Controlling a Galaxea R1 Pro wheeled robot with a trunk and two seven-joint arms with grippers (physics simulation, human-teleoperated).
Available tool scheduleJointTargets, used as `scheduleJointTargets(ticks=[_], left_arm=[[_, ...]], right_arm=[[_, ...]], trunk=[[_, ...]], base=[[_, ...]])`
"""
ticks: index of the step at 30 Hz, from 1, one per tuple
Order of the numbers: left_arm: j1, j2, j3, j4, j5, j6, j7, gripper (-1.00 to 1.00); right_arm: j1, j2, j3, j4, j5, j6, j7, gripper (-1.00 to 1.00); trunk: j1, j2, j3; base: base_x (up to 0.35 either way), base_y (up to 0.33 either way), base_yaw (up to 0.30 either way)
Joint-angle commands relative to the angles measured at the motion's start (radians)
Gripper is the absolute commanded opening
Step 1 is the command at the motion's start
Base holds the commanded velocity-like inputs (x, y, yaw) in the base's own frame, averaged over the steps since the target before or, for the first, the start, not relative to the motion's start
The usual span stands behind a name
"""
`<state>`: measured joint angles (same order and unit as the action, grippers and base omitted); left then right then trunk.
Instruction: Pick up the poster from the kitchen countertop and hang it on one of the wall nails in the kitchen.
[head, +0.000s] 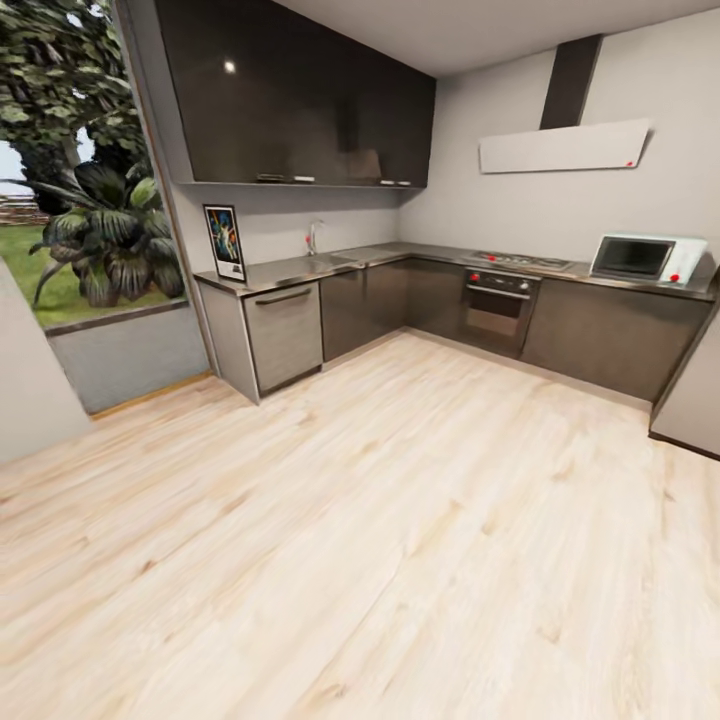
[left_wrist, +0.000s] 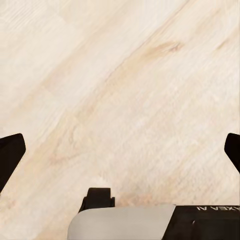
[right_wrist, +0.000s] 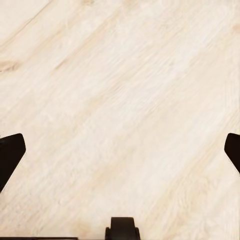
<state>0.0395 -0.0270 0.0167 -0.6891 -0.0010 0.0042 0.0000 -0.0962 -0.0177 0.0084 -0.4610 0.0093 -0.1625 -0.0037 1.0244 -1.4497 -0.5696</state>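
The poster (head: 224, 242) stands upright at the left end of the countertop (head: 300, 268), against the wall, well apart from me across the wood floor (head: 380, 520). Its lettering is too small to read. My left gripper (left_wrist: 120, 150) and right gripper (right_wrist: 120, 150) both hang wide apart over bare floor. The left wrist body reads "AXEA", upside down.

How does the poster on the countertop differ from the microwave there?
The poster is a thin upright panel with dark artwork; the microwave is a wide white box. The poster stands at the countertop's window end, the microwave at the far right end. Both rest on the countertop, against the wall.
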Motion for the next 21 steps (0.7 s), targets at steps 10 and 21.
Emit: scheduleJointTargets(ticks=[10,21], left_arm=[[0.0,-0.001,0.002,-0.003,0.0,0.0,0.0,1.0],[0.0,-0.001,0.002,-0.003,0.001,0.0,0.0,1.0]], right_arm=[[0.0,0.001,0.001,0.0,0.001,-0.005,-0.002,1.0],[0.0,0.0,0.001,0.0,0.001,-0.004,-0.001,1.0]], trunk=[[0.001,0.0,-0.001],[0.001,0.0,-0.001]], base=[[0.338,0.0,0.261],[0.337,0.0,0.26]])
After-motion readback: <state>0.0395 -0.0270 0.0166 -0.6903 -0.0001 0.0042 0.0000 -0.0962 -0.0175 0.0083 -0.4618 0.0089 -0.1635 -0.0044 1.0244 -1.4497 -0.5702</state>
